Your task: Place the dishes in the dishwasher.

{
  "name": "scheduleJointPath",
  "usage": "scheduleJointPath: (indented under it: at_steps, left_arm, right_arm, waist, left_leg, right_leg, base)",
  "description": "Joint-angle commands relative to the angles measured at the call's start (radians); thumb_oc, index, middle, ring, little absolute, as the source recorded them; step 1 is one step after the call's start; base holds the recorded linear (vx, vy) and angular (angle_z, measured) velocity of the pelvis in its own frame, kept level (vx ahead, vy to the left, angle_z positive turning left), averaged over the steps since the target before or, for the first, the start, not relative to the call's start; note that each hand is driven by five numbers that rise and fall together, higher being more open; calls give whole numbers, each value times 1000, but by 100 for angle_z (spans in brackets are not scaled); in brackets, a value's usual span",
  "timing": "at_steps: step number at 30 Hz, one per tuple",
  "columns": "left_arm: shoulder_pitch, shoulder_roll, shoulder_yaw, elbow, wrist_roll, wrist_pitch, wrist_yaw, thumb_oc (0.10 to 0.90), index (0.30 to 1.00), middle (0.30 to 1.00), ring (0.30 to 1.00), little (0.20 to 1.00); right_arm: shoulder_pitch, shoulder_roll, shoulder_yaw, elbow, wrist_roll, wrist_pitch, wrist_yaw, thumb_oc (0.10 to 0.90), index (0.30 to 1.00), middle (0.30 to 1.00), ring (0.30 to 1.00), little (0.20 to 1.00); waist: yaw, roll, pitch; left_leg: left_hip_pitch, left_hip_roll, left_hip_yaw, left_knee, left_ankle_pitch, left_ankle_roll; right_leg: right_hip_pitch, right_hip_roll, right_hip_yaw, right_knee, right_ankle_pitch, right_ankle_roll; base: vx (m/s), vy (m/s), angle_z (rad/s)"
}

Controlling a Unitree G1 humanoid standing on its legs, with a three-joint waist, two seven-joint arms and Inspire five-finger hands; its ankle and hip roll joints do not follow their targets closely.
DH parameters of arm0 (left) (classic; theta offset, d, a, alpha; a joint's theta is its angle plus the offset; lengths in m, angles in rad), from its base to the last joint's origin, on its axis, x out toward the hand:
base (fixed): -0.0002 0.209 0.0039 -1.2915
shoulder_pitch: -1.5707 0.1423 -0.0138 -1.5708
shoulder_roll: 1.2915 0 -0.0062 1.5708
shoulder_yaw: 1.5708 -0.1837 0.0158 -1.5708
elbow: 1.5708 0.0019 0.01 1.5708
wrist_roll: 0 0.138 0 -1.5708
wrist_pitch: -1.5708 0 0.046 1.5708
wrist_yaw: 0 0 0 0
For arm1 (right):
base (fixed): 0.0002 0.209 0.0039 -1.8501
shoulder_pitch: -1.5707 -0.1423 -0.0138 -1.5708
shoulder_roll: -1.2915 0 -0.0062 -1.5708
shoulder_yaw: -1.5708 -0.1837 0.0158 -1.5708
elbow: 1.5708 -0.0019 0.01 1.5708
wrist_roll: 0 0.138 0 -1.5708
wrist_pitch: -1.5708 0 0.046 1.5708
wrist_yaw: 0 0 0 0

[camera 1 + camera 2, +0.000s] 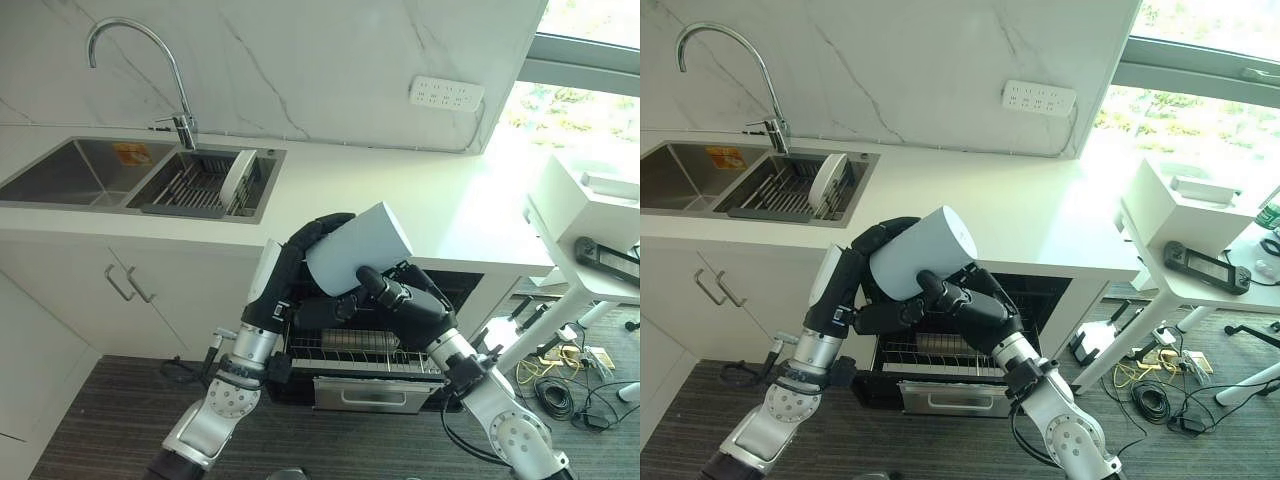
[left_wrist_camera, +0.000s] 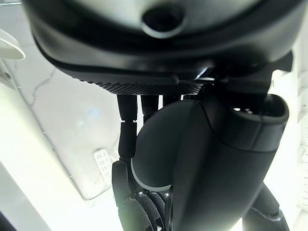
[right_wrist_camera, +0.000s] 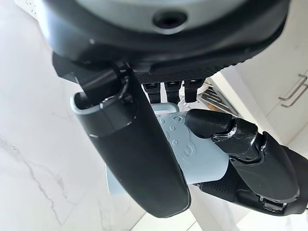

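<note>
Left eye view shows you the pale cup (image 1: 355,250) held between both hands above the open dishwasher (image 1: 365,350). Your left hand (image 1: 300,265) curls its fingers round its base; your right hand (image 1: 400,300) wraps it too. A plate (image 1: 236,178) stands in the sink rack (image 1: 195,185).

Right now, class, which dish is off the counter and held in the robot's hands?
The pale blue cup, gripped by the left hand and right hand above the dishwasher rack; the white plate stands in the sink rack.

I am in a kitchen: beyond my fingers (image 1: 330,222) lie a steel sink (image 1: 70,172) with a tall faucet (image 1: 140,60), a white counter (image 1: 400,190), and below them an open dishwasher (image 1: 350,350).
</note>
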Motion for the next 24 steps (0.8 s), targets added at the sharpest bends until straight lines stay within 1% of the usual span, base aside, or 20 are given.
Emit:
scheduleJointPath:
  at_steps: [1, 5, 10, 19, 24]
  left_arm:
    - [-80, 3, -91, -30, 17, -109, -65, 400, 300, 300, 300, 300]
    - [-85, 2, -104, -36, 19, -103, -70, 400, 300, 300, 300, 300]
    - [-87, 1, -111, -32, 19, -113, -80, 400, 300, 300, 300, 300]
    - [-93, -6, -115, -21, 22, -113, -67, 400, 300, 300, 300, 300]
    - [-91, -2, -115, -23, 37, -117, -63, 400, 300, 300, 300, 300]
  right_arm:
    - [-185, 96, -73, -194, 110, -155, 127, 400, 300, 300, 300, 300]
    - [-191, 102, -66, -193, 92, -159, 137, 400, 300, 300, 300, 300]
    - [-191, 103, -63, -192, 88, -166, 138, 400, 300, 300, 300, 300]
    - [-188, 103, -60, -183, 73, -167, 119, 400, 300, 300, 300, 300]
    - [-182, 104, -61, -178, 72, -148, 116, 400, 300, 300, 300, 300]
  waist:
    - [-2, -8, -25]
    - [-5, -5, -23]
    - [-8, -3, -23]
    - [-13, -1, -26]
    - [-14, 0, -25]
  left_leg:
    - [95, 33, -20, -26, -185, -29]
    - [94, 33, -19, -26, -185, -28]
    - [91, 34, -15, -26, -184, -29]
    - [90, 34, -11, -26, -185, -27]
    - [89, 33, -11, -26, -185, -26]
  right_leg:
    - [19, -13, -7, 4, -111, 65]
    - [17, -12, -2, 4, -111, 63]
    - [13, -13, -1, 4, -111, 64]
    - [10, -14, 1, 4, -110, 65]
    - [8, -16, 1, 4, -109, 65]
  base:
    - [0, 0, 0]
    - [0, 0, 0]
    - [0, 0, 0]
    - [-2, 6, -1]
    - [0, 0, 0]
